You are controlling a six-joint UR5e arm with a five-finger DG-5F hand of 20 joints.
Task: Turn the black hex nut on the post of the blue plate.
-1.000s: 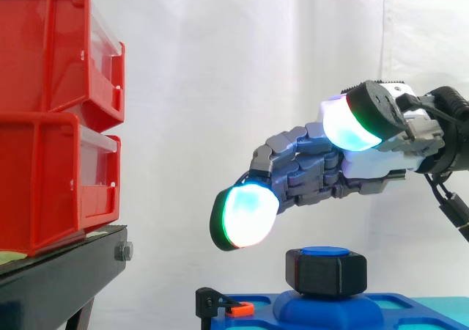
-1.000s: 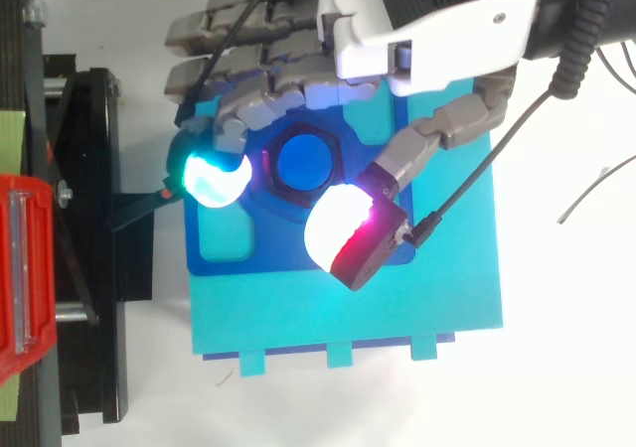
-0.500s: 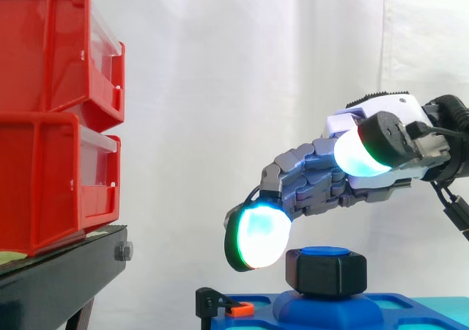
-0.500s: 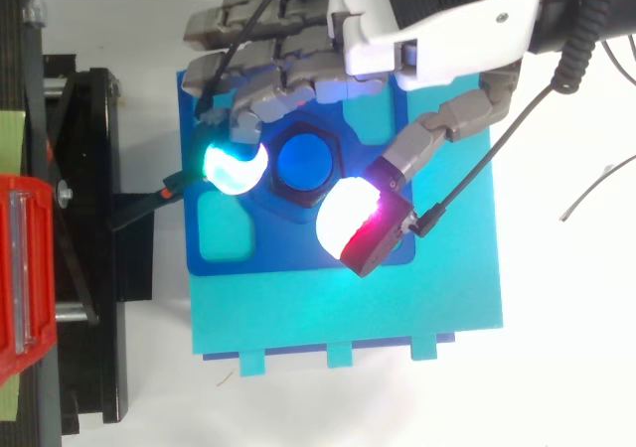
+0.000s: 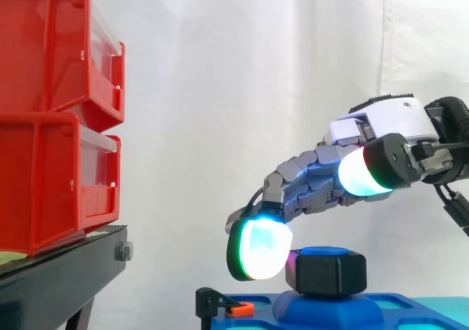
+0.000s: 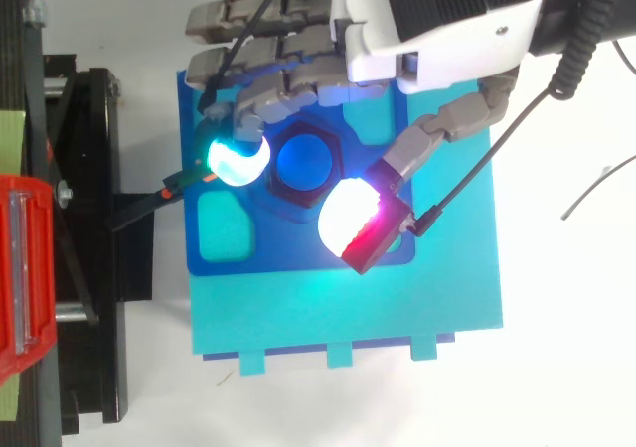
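The black hex nut (image 5: 326,273) is being carried on the blue-topped post (image 6: 304,159) of the blue plate (image 6: 293,246), which is being supported by a teal base (image 6: 348,308). The hand (image 6: 437,20) is being held over the nut with its fingers loosely bent and nothing grasped. One cyan-glowing fingertip (image 5: 256,248) is being kept against or just beside the nut's left side, while the thumb pad (image 6: 348,223) is being held above the nut's level. Red bins (image 5: 51,125) are being borne on a black stand (image 5: 58,279) to the left.
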